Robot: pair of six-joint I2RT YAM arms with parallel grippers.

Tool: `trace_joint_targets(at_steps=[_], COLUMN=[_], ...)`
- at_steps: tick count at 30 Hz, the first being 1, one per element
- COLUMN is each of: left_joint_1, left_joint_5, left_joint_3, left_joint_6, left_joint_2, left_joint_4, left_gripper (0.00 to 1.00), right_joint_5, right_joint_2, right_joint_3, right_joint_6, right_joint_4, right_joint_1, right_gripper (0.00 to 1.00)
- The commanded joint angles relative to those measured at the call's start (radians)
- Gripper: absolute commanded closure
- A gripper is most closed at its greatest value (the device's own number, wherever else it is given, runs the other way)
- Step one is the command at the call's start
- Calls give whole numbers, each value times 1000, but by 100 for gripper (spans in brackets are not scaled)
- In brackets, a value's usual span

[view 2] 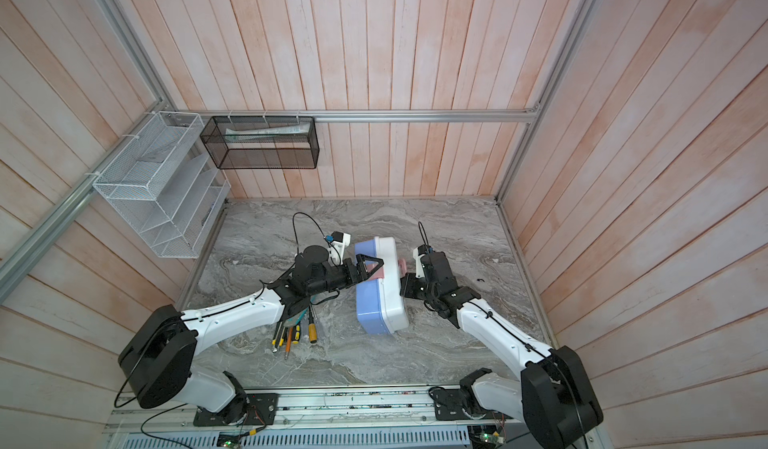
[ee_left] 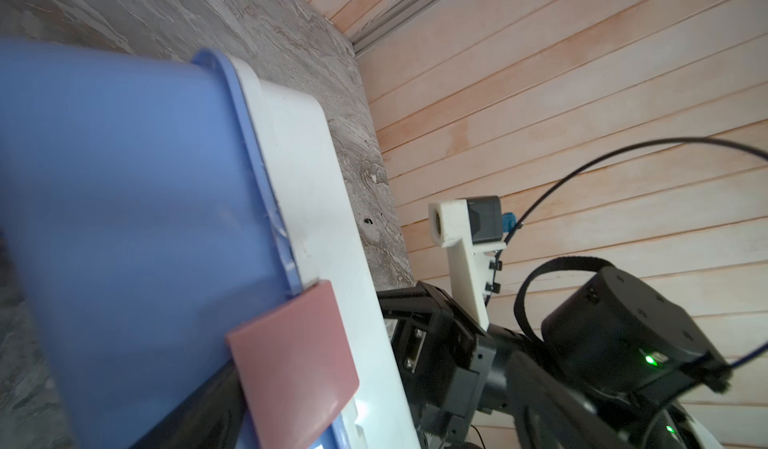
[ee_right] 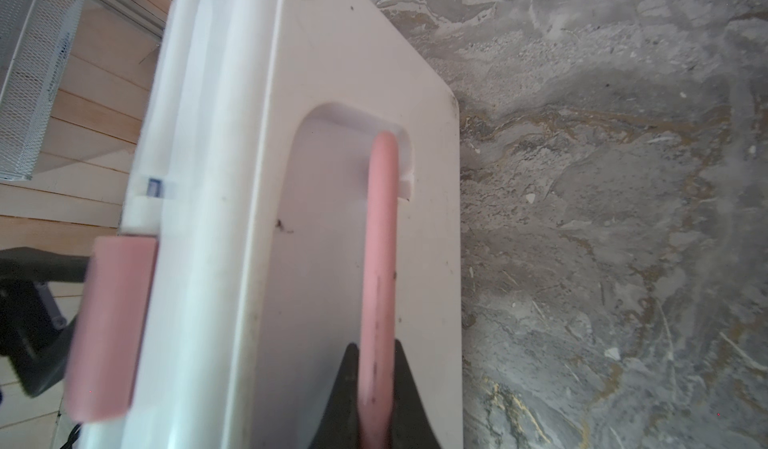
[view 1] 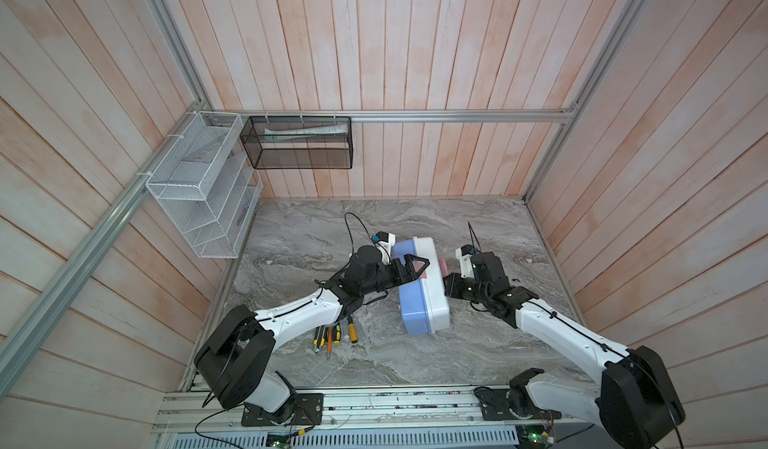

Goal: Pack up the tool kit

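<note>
The tool kit's box [view 1: 424, 301] [view 2: 384, 305] stands tipped on its side on the marble table, closed, with its blue base [ee_left: 124, 218] facing left and its white lid [ee_right: 232, 176] facing right. My right gripper [ee_right: 376, 384] [view 1: 446, 278] is shut on the pink handle [ee_right: 380, 239] of the lid. Over the box's upper edge my left gripper [view 1: 415, 266] [view 2: 370, 266] stands open, its jaws on either side of the pink latch [ee_left: 291, 363] [ee_right: 108, 326]. Several screwdrivers [view 1: 336, 336] [view 2: 295, 334] lie on the table under the left arm.
A white wire basket [view 1: 199, 185] and a black mesh basket [view 1: 297, 143] hang on the walls at the back left. Wooden walls close in the table [view 1: 478, 226] on three sides. A metal rail [view 1: 395, 403] with both arm bases runs along the front edge.
</note>
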Motion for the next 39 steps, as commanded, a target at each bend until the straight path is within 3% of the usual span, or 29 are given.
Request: trace_joint_targets(at_steps=[1, 6, 20, 27, 39], left_joint_1=[-27, -24, 137, 156, 157], left_joint_5=[95, 71, -180, -188, -159], left_joint_3=[-37, -47, -107, -152, -242], left_joint_6=[-18, 8, 220, 251, 214], left_joint_2=[-17, -57, -335, -363, -322], left_joint_4=[39, 53, -340, -338, -263], left_gripper=[1, 1, 0, 0, 2], right_joint_5=[-21, -14, 67, 220, 263], right_joint_2=[7, -5, -77, -43, 88], right_joint_3=[-7, -11, 77, 190, 244], right_joint_6=[-17, -13, -44, -55, -13], right_joint_4=[77, 77, -39, -132, -118], right_joint_1=[25, 25, 41, 163, 262], right_gripper=[100, 100, 100, 100, 100])
